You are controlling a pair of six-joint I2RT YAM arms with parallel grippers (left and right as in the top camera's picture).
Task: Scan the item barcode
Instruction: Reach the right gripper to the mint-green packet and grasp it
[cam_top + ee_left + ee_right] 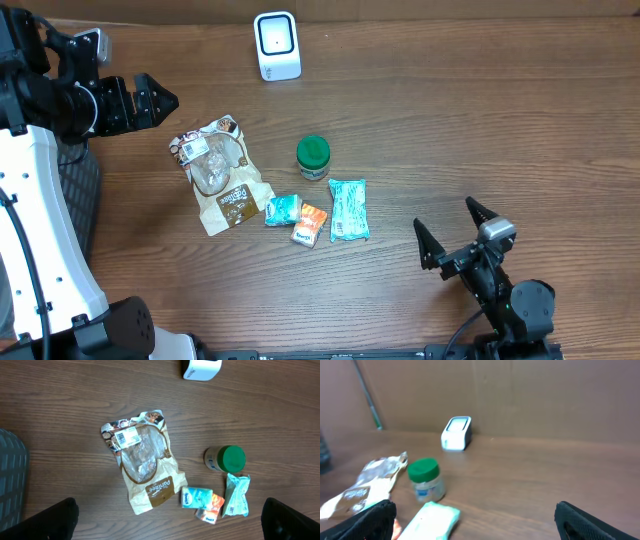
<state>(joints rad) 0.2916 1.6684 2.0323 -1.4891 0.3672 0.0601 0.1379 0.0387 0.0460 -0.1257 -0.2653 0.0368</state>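
Left gripper [160, 103] hangs over the desk's [500, 100] far left, jaws spread wide, nothing in them. It looks parked clear of the goods. In its wrist view only the dark tips show, at the bottom corners.

Snack bag [222, 178] lies flat just right of it: crinkly brown paper-look film with a clear window, top end wrinkled. White barcode label [126, 436] faces up near that top end, probably so it can be read without flipping. Likely the item to scan, being closest to the left arm; not certain.

Barcode scanner [277, 45] stands at the back edge, well apart from the goods. White rounded plastic box, pale, dark-rimmed window facing up, so anything lifted over it should read.

Small jar [313, 158] stands upright right of the bag: green screw lid, pale body, printed label.

Three soft packs sit near each other below the jar: small teal pack [282, 209], orange pack [310, 224] touching it, longer teal sachet [348, 210] with crimped ends. All are glossy film, lying flat.

Right gripper [442, 210] sits low at front right, jaws fully apart, empty, pointed toward the items.
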